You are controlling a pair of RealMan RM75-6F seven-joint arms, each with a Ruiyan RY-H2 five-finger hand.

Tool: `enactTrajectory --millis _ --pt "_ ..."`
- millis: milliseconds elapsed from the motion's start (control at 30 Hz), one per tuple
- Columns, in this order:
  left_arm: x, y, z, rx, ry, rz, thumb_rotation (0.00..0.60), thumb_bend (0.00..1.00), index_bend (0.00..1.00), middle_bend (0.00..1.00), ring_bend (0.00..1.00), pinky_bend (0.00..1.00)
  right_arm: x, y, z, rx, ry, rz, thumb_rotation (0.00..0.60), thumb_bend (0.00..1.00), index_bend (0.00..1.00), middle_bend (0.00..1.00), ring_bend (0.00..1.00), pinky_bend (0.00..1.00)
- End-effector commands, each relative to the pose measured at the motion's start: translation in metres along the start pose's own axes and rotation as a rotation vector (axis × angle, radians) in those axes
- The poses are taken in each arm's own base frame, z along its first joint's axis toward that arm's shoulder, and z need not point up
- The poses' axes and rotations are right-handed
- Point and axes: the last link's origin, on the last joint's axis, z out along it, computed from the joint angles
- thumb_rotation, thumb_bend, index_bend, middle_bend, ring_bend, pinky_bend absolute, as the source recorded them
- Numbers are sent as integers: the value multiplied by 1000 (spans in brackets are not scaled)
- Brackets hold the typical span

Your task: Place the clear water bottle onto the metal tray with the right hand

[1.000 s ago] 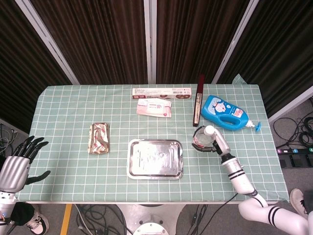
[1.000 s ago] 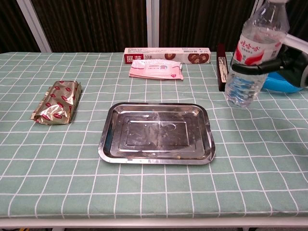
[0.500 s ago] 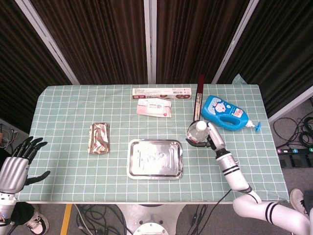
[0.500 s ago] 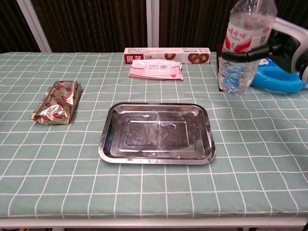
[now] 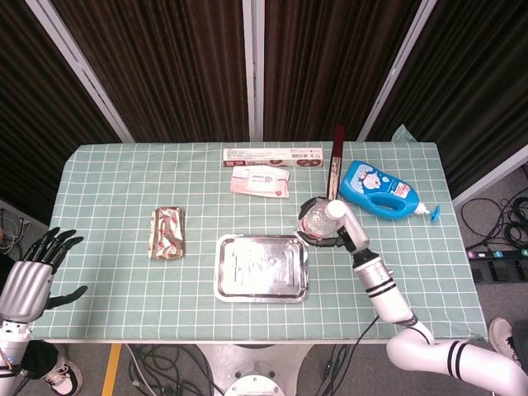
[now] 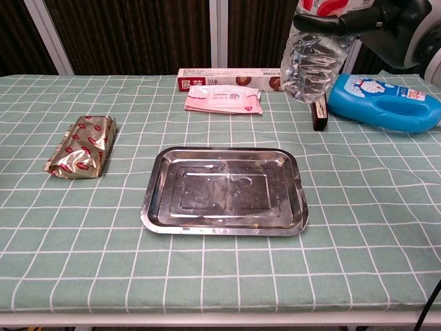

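Observation:
My right hand (image 5: 340, 228) grips the clear water bottle (image 5: 318, 219) and holds it upright in the air, just right of the metal tray's (image 5: 261, 266) far right corner. In the chest view the clear water bottle (image 6: 313, 58) hangs high at the top, its cap cut off by the frame, with dark fingers (image 6: 337, 19) wrapped around its label. The metal tray (image 6: 224, 190) lies bare at the table's middle front. My left hand (image 5: 29, 276) hovers open off the table's left front corner, holding nothing.
A blue detergent bottle (image 5: 381, 192) lies at the right. A dark slim box (image 5: 334, 167), a long biscuit box (image 5: 273, 154) and a pink wipes pack (image 5: 260, 181) sit behind the tray. A gold snack packet (image 5: 167, 233) lies to the left.
My right hand has carried the bottle up and to the left, from beside the detergent bottle toward the tray's right edge. The left hand has stayed put.

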Motion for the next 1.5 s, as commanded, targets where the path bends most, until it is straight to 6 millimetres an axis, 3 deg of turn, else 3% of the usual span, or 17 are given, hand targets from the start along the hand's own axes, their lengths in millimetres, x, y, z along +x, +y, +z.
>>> enactTrajectory --millis 33,100,300,433,500,633,700,800,933,1067,1167,1300,1367,1433,1500 --pt "-1 -1 -1 5 -4 0 600 137 242 229 98 186 31 67 -17 -205 61 -100 600 279 673 553 337 416" --pt "-1 -2 -2 9 -3 2 600 137 242 229 98 186 29 68 -17 -178 54 -111 600 281 673 553 337 416" --pt "1 -1 0 5 9 -4 600 137 242 229 98 186 25 43 -14 -73 24 -123 600 270 673 554 337 416" --pt "1 -2 -1 5 6 -9 600 138 242 229 98 186 24 43 -21 -88 17 -122 600 269 673 553 338 416" --pt "1 -2 -2 7 4 -7 600 138 242 229 98 186 12 46 -15 -103 -2 -98 600 275 673 553 338 416" --pt "3 -5 -7 19 7 -2 600 138 242 229 98 186 -32 51 21 -117 -76 -109 600 279 673 553 338 416" --pt "3 -6 -9 26 10 -3 600 137 242 229 98 186 -43 48 33 -112 -79 -101 600 290 672 553 337 416" --pt "3 -7 -9 31 11 -5 600 137 242 229 98 186 -29 40 32 -68 -39 -140 600 297 672 553 337 416" --pt "0 -6 -5 21 4 -10 600 138 242 229 98 186 31 33 4 -58 64 -172 600 296 671 553 337 416" --pt "-3 -2 -3 1 -7 -10 600 138 242 229 98 186 71 31 -27 -66 131 -182 600 295 671 553 338 416" --pt "-4 -1 -3 0 -15 -6 600 138 242 229 98 186 62 32 -20 -71 103 -145 600 293 671 553 338 416" --pt "0 -3 -5 16 -3 2 600 138 242 229 98 186 13 37 9 -88 -3 -95 600 289 670 553 337 415" --pt "1 -4 -4 23 2 -4 600 138 242 229 98 186 -1 38 17 -85 -14 -81 600 286 668 551 337 416" --pt "0 -4 -2 21 3 0 600 138 242 229 98 186 6 37 13 -74 8 -103 600 282 667 551 338 416" --pt "-2 -4 -1 18 -5 -5 600 138 242 229 98 186 33 36 2 -68 66 -130 600 278 666 551 338 416"
